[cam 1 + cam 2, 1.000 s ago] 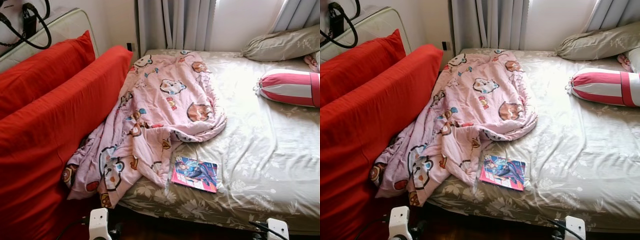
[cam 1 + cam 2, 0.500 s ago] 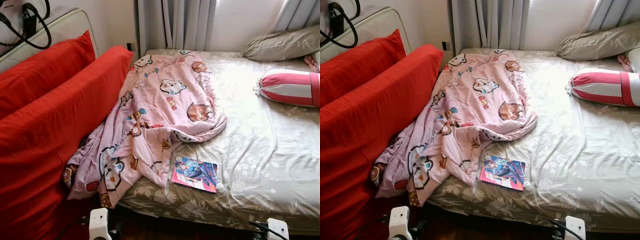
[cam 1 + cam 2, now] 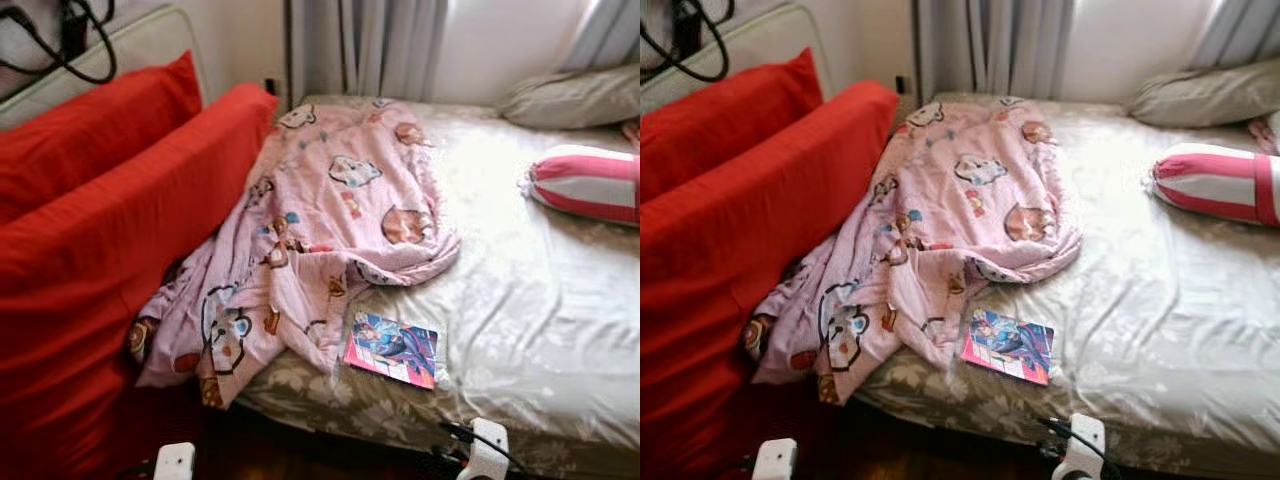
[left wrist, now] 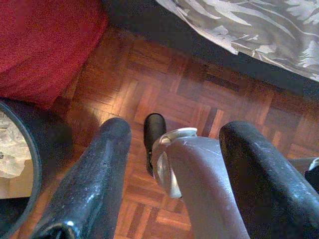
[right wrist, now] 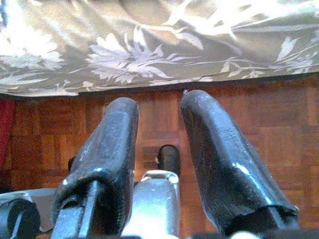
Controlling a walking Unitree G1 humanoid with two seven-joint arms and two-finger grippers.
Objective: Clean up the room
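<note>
A bed (image 3: 560,330) covered by a grey floral sheet is seen from its foot edge, the head views being slightly blurred. A crumpled pink cartoon-print blanket (image 3: 320,230) is spread along the bed's left side, its lower end spilling over the left edge and the near left corner against two red cushions (image 3: 110,230) that are propped beside the bed. A colourful comic book (image 3: 391,349) is laid flat near the foot edge, just beside the blanket's lower fold. A red-and-white striped bolster (image 3: 585,183) is placed at the right edge, with a grey pillow (image 3: 570,97) beyond it at the far right corner, below grey curtains (image 3: 370,45). The left pincer (image 4: 172,174) is held open, empty, low over the parquet floor (image 4: 164,84) beside the bed's edge. The right pincer (image 5: 159,149) is likewise held open and empty above the parquet, pointed at the sheet's overhanging hem.
</note>
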